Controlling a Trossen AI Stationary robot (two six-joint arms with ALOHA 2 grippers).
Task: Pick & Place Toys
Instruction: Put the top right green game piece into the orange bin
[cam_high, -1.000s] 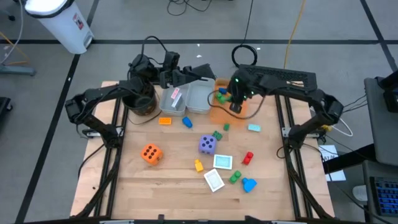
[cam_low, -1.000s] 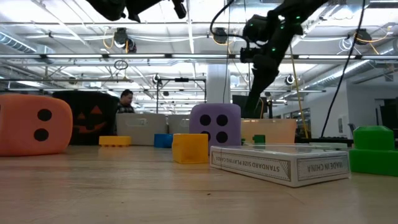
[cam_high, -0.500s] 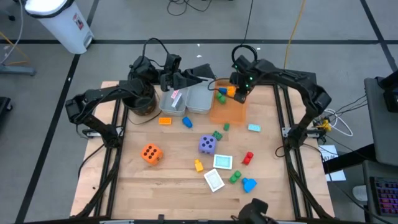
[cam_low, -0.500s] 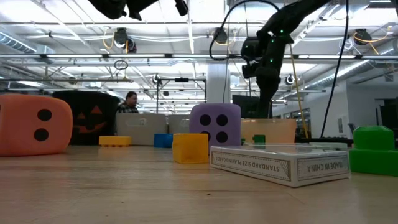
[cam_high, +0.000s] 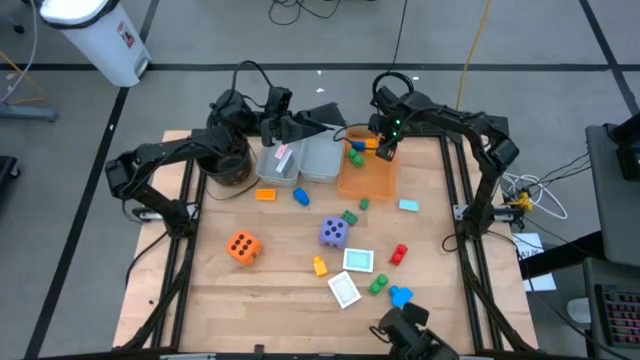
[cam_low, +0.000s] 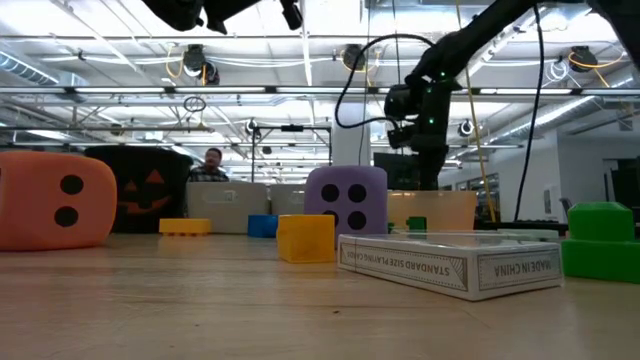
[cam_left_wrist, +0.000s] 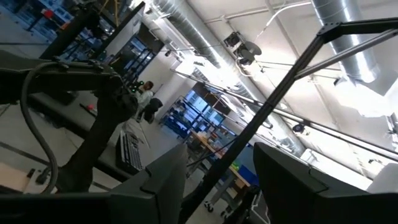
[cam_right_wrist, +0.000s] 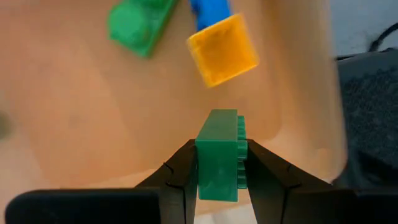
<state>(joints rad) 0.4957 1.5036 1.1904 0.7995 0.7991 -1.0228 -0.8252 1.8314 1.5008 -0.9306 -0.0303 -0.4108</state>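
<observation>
My right gripper (cam_high: 385, 150) hangs over the far end of the orange bin (cam_high: 365, 178), shut on a small green block (cam_right_wrist: 217, 146). Below it in the bin lie a green block (cam_right_wrist: 138, 25), a blue one (cam_right_wrist: 210, 9) and a yellow-orange one (cam_right_wrist: 222, 50). My left gripper (cam_high: 303, 124) is raised above the grey bins (cam_high: 300, 160), open and empty, pointing up into the room (cam_left_wrist: 217, 180). On the table lie an orange die (cam_high: 242, 246), a purple die (cam_high: 333, 232), two white cards (cam_high: 358, 260) and several small blocks. My right gripper pinches the green block's studded face and opposite face between its two fingers (cam_right_wrist: 183, 168). The fingers come from above, pointing steeply down. The block is lifted clear over the bin's floor, its studded face (cam_right_wrist: 241, 149) toward one side.
A black pot (cam_high: 228, 160) stands left of the grey bins. A teal card (cam_high: 408, 205), red (cam_high: 398, 253), green (cam_high: 377, 285), blue (cam_high: 400, 296), yellow (cam_high: 319, 265) and orange (cam_high: 265, 194) blocks are scattered mid-table. A dark object (cam_high: 405, 328) shows at the near edge.
My right gripper has carried the green block toward the table's far edge along the orange bin, sunk a little and tipped to point more steeply down. It has stayed shut on the block. A dark object has come into view at the near edge.
</observation>
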